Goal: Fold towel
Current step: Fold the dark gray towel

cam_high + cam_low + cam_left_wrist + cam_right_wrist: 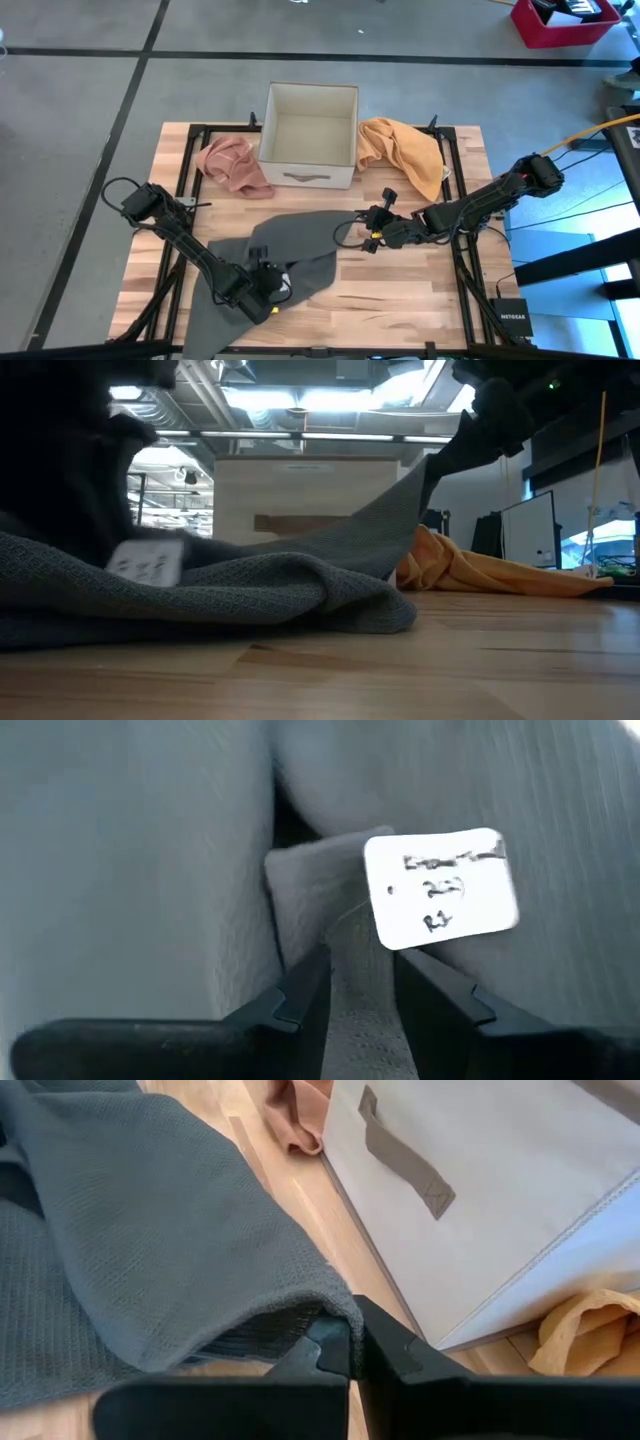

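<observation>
Grey towel [270,262] sprawled over front-left of counter [400,290], near edge hanging off the front. My left end effector [268,295] is closing on a fold w/ the white tag [442,888], low by the front edge. My right end effector [370,232] is pinched shut on the far corner, lifted off the wood. Bare wood front-right, plenty of room. Box [309,135] behind, pink cloth [232,165] and orange cloth [405,150] flanking it.
</observation>
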`<state>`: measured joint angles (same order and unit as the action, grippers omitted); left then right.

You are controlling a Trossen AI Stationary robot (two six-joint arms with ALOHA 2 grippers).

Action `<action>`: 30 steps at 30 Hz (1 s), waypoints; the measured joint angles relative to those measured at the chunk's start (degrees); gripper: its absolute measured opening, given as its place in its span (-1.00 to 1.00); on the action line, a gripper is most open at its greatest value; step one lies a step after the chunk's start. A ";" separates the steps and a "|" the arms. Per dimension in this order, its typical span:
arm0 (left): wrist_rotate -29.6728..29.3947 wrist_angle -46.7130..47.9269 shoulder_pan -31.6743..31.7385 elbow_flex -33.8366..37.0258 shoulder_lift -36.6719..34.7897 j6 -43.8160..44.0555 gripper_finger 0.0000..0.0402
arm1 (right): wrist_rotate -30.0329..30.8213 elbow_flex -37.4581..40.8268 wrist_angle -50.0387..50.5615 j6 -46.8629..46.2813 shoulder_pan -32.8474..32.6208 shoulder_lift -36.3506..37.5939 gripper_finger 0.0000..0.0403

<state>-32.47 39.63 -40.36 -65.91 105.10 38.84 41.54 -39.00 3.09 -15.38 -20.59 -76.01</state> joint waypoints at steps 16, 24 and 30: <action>-4.85 35.53 -0.74 -5.62 -0.52 23.42 -0.92 | -0.59 -0.02 0.00 0.00 0.00 -0.04 -0.98; -5.10 32.57 -0.48 0.32 -0.50 29.88 -0.98 | -1.68 -0.02 -0.12 0.00 -0.01 -0.07 -0.97; -3.94 30.36 -0.45 0.48 -2.78 33.37 -0.84 | -2.13 -0.02 -0.20 0.01 -0.01 -0.07 -0.97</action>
<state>-36.41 69.99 -40.82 -65.43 102.32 72.21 39.40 -39.03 2.90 -15.36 -20.60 -76.07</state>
